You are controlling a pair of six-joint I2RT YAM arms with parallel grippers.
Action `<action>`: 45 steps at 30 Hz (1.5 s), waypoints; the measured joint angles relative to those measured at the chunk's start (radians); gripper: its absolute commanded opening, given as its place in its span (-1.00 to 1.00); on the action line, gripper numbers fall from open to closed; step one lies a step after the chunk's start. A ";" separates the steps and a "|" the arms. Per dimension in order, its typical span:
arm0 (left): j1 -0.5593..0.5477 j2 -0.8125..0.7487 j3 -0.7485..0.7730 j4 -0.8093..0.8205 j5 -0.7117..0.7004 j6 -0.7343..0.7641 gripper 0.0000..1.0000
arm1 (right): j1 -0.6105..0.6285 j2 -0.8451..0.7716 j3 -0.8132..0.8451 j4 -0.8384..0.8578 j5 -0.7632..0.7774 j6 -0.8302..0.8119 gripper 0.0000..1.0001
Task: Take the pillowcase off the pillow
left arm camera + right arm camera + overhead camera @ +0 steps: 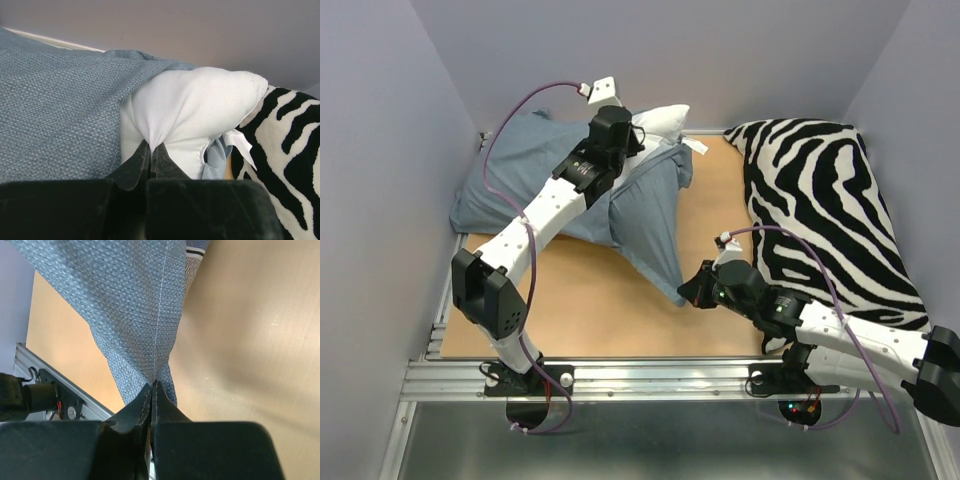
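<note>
The blue-grey pillowcase (520,170) lies at the back left with its open end drawn out to a point toward the front (665,250). The white pillow (662,120) pokes out of it at the back. My left gripper (632,140) is shut on a pinch of the white pillow (195,110), with the pillowcase (60,110) bunched to its left. My right gripper (688,292) is shut on the tip of the pillowcase (145,305), holding it stretched just above the wooden table (250,340).
A large zebra-striped cushion (825,200) fills the right side of the table, beside my right arm. A white label (695,146) hangs from the pillowcase edge. Grey walls close in the left, back and right. The metal rail (650,375) runs along the front edge.
</note>
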 measured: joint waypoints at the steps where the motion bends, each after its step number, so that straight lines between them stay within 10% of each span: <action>1: 0.006 0.003 0.010 -0.010 0.011 0.000 -1.00 | 0.000 0.001 0.000 -0.002 0.002 0.005 -0.99; 11: 0.174 0.121 0.335 -0.160 0.150 0.014 -1.00 | 0.000 -0.133 -0.068 -0.003 0.020 0.071 -0.99; 45: 0.453 0.314 0.594 -0.370 0.520 -0.097 -1.00 | 0.000 -0.276 -0.098 -0.021 0.064 0.138 -0.99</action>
